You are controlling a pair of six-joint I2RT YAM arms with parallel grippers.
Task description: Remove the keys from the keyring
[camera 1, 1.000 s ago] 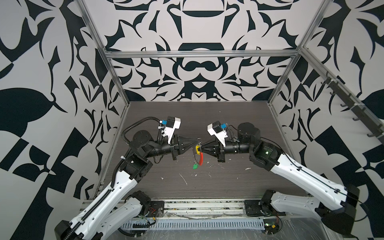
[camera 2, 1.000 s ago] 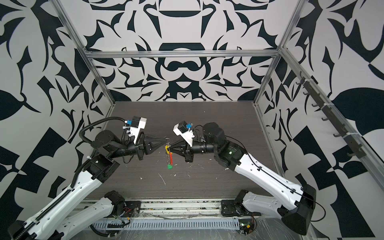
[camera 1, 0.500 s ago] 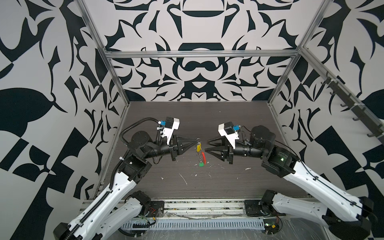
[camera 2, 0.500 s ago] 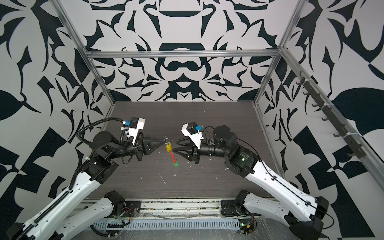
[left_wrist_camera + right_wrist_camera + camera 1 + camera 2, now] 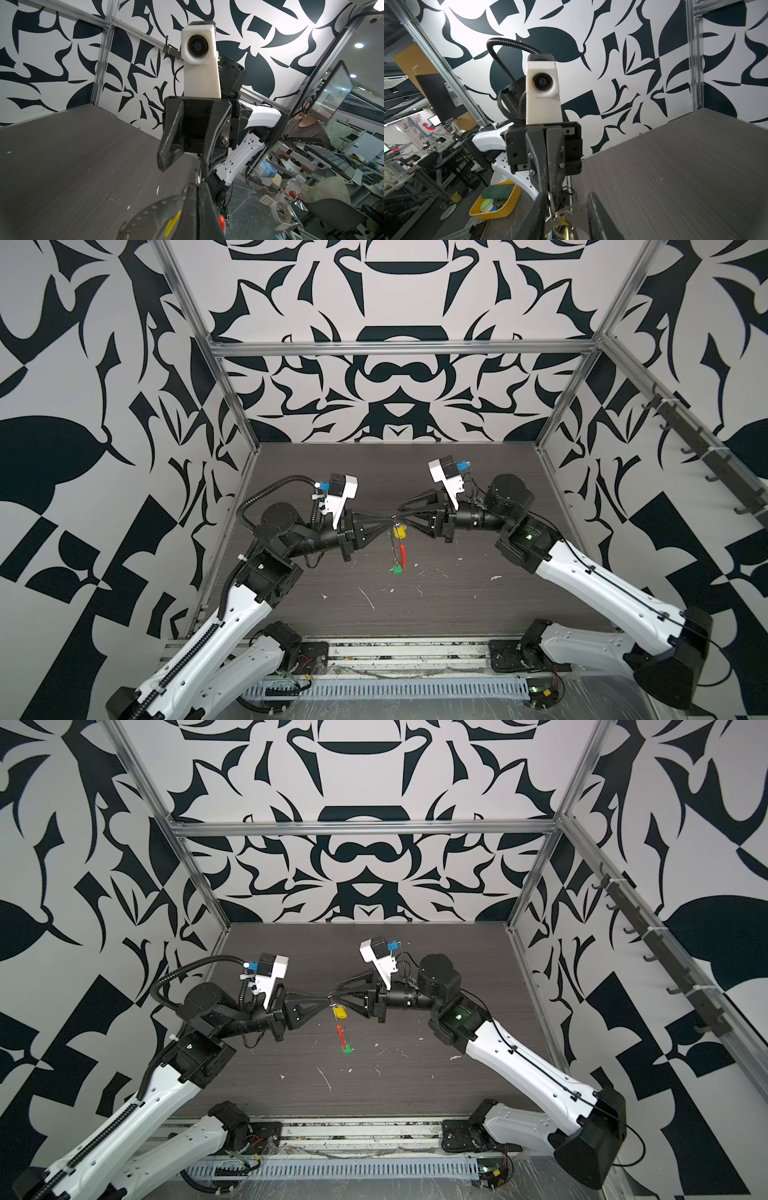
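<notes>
Change: my right gripper was shut beside the keyring a second ago. It backed off to the right, opened and has returned. Its jaws now stand apart. My left gripper stays clamped on the keyring's top, holding it over the middle of the table.

Judgement: a re-grasp is in progress, and both keys remain attached.

Both top views show the yellow key hanging high and the green key low. The right wrist view shows the small silver rings lying between my parted right fingers.
</notes>
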